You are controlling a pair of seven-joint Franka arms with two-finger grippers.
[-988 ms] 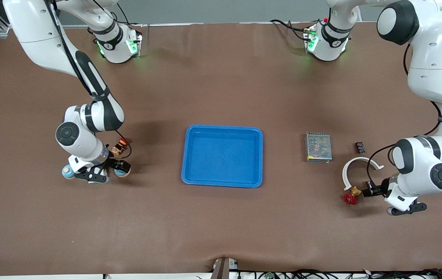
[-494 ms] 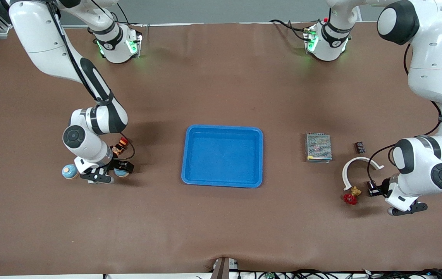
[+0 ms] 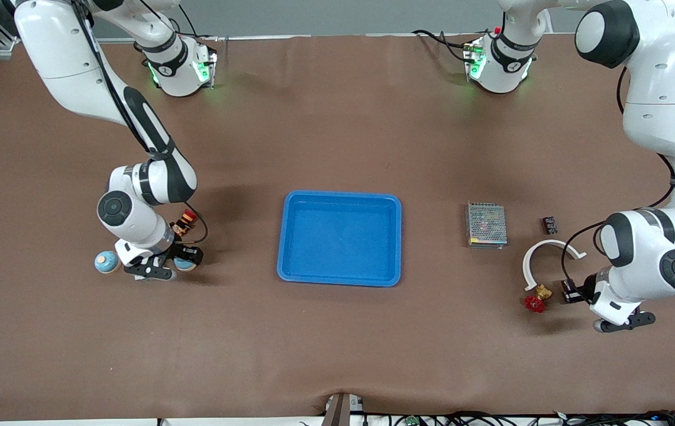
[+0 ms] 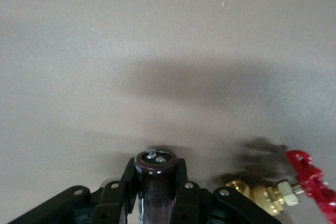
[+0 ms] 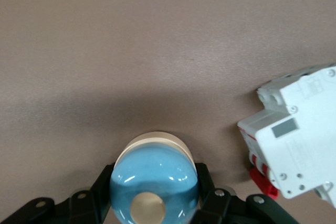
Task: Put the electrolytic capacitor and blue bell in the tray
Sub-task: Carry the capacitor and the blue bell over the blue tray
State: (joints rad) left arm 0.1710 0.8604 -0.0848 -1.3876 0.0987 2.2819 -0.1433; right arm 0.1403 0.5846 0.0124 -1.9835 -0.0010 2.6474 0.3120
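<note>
In the right wrist view a glossy blue bell (image 5: 155, 182) with a tan knob sits between the fingers of my right gripper (image 5: 155, 177), which is shut on it. From the front, that bell (image 3: 184, 264) peeks out under the right gripper (image 3: 178, 261), low at the table toward the right arm's end. A dark brown electrolytic capacitor (image 4: 156, 182) is clamped in my left gripper (image 4: 156, 170); the front view shows it (image 3: 569, 290) at the left gripper (image 3: 575, 291), beside the valve. The bright-blue tray (image 3: 340, 194) lies mid-table with nothing in it.
A second blue bell (image 3: 106, 261) stands free beside the right hand. A white breaker (image 5: 294, 135) lies close to the held bell. A brass valve with red handle (image 3: 535, 300), a white arc (image 3: 550, 253), a small black part (image 3: 549, 224) and a mesh-covered box (image 3: 486, 225) crowd the left arm's end.
The right hand slid a little toward the tray and its fingers closed on the bell. The left gripper closed on the capacitor and shifted slightly.
</note>
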